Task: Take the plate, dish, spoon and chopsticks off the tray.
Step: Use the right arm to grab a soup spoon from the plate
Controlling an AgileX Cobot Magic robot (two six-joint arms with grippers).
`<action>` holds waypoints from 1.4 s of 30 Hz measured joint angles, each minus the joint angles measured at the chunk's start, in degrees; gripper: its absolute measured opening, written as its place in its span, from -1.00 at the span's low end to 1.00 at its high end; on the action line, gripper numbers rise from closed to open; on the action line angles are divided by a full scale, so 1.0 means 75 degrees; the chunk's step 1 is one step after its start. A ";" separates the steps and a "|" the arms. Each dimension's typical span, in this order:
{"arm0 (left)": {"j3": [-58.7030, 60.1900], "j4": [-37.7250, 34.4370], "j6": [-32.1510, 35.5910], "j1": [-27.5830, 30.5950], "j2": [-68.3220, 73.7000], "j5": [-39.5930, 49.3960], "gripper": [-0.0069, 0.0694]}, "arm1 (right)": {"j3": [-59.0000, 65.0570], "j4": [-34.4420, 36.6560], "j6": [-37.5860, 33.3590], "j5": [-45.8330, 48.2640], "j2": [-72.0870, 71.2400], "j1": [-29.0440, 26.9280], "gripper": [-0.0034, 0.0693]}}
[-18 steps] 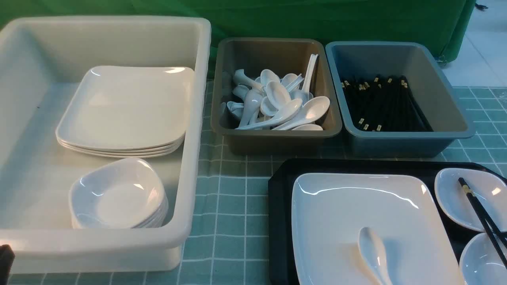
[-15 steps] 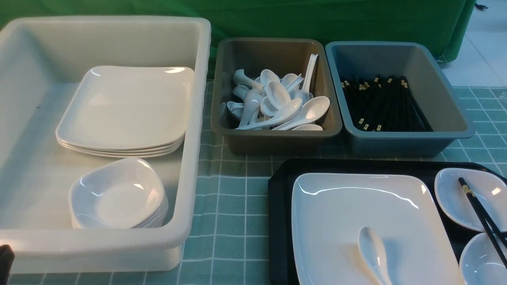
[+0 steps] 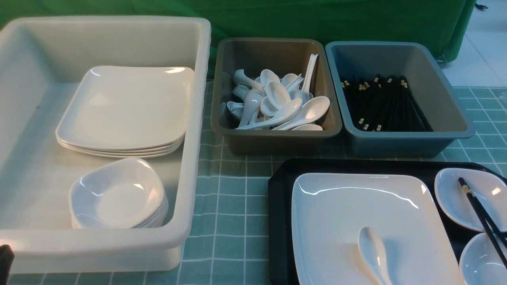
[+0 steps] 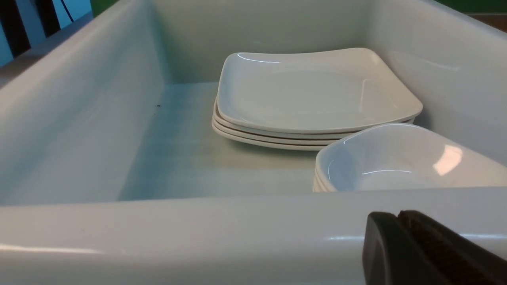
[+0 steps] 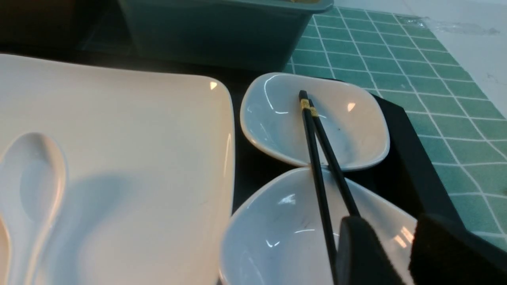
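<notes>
1. The chopsticks [image 3: 481, 215] lie on the right side of the tray [image 3: 279, 206], bridging the far dish [image 3: 451, 202] and the near dish [image 3: 475, 259]. Their long axis runs away from us, with the banded thick ends over the far dish.
2. The spoon [image 3: 372, 249] rests on the plate [image 3: 356, 198], bowl pointing away and handle toward us.
3. Only the right wrist view shows the right gripper [image 5: 390, 233]. Its fingers are apart with nothing between them, just beside the chopsticks by the near dish.
4. The left wrist view shows the left gripper [image 4: 398, 217]. It is closed and empty, outside the white bin [image 4: 198, 221].
5. We see nothing shifted since half a second ago.
</notes>
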 joint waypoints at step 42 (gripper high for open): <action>-0.7022 -0.2133 -0.0815 0.0000 0.6045 0.5281 -0.77 | -0.6297 0.0955 0.1635 0.4235 0.4162 0.1114 -0.84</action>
